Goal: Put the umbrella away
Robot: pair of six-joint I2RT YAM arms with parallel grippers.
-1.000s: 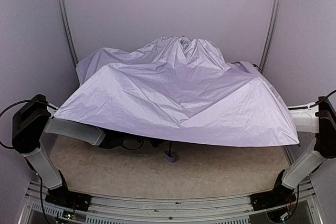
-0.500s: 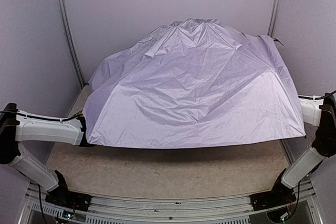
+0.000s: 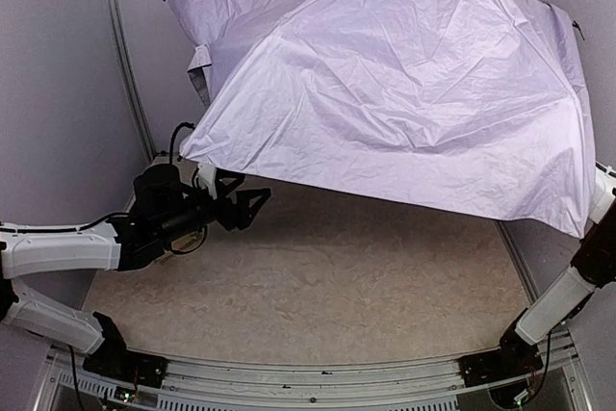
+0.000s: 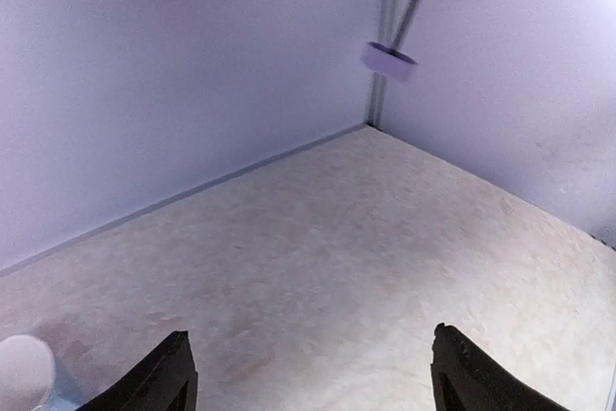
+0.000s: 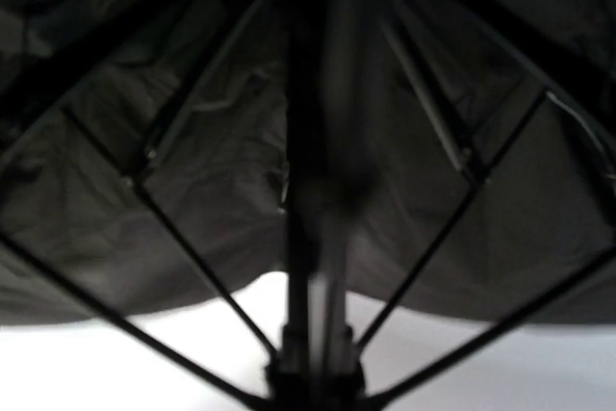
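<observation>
Right, the umbrella [image 3: 414, 74] is open and up off the worktop [image 3: 337, 276], its lavender canopy tilted across the far right with the near edge drooping by the right arm [image 3: 568, 295]. The left gripper [image 3: 250, 201] sits low at the left, jaws wide and empty, just under the canopy's left edge and not touching it. I see the knob handle [image 4: 389, 60] hanging over the far corner. The right gripper's jaws are narrow on the shaft [image 5: 322, 190] beneath black lining.
</observation>
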